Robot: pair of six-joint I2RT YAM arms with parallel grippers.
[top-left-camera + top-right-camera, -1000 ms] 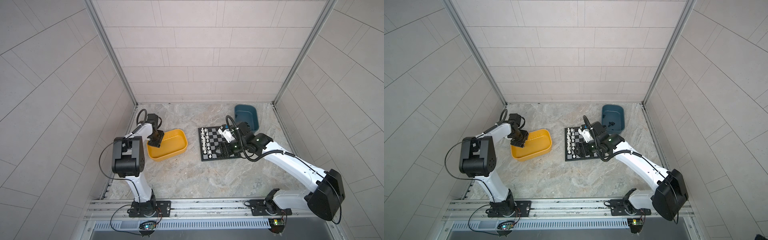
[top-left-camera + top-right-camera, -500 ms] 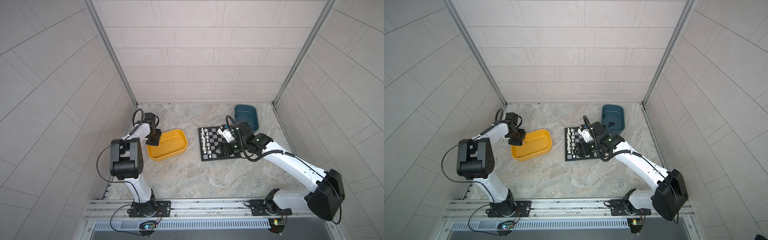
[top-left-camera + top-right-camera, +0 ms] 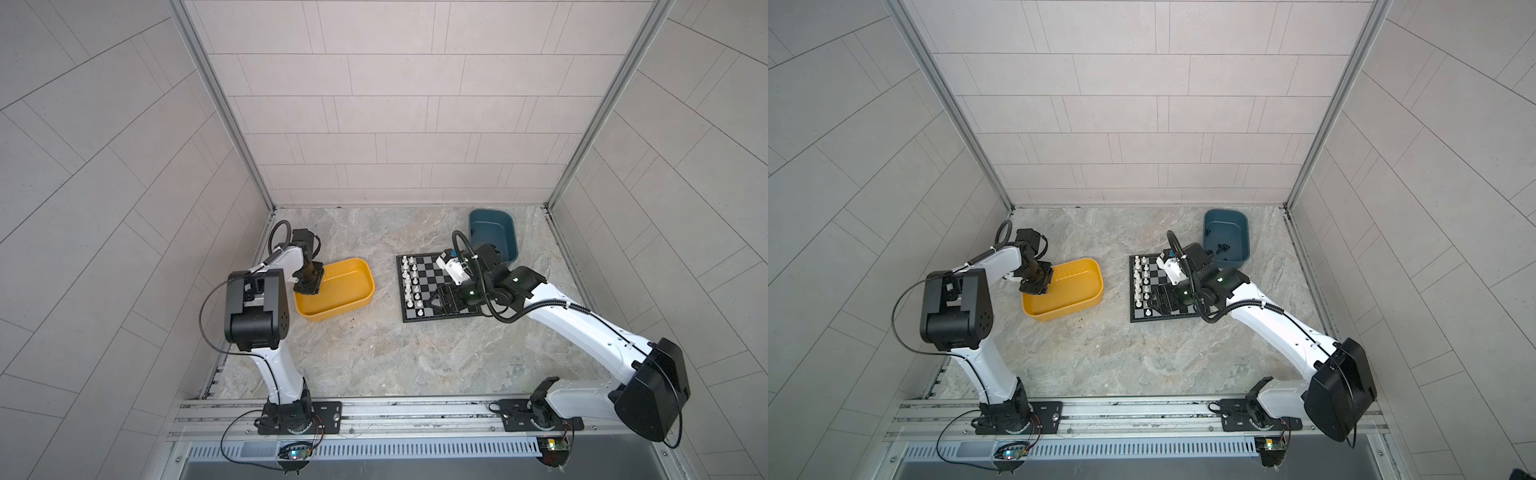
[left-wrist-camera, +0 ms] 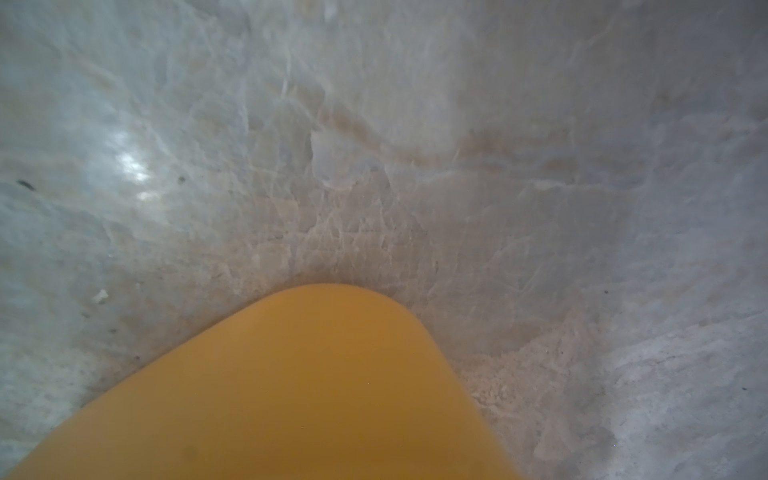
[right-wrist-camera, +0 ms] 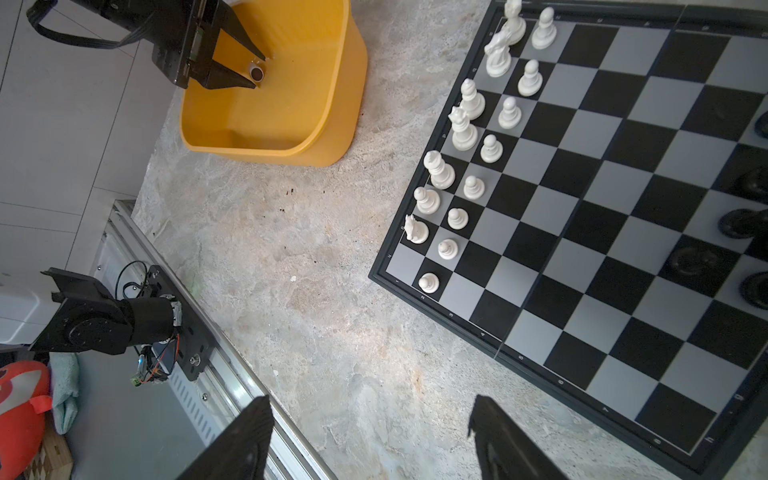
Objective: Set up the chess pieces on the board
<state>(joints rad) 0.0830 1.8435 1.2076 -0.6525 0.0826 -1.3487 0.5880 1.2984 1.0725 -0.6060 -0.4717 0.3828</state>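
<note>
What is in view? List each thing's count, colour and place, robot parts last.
table: one, marbled grey, under everything
yellow tray: one, left of the board
teal tray: one, beyond the board's far right corner
board: one, black and grey, mid-table
white chess pieces: fifteen in two rows on the board; one in the yellow tray
black chess pieces: count unclear, on the board and in the teal tray
left claw: one, black, around the tray's white piece, grip unclear
right claw: one, black, open, above the board

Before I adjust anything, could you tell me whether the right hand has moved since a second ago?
No. In a top view the right hand hangs over the near part of the board, beside the white pieces, exactly where it was.
</note>
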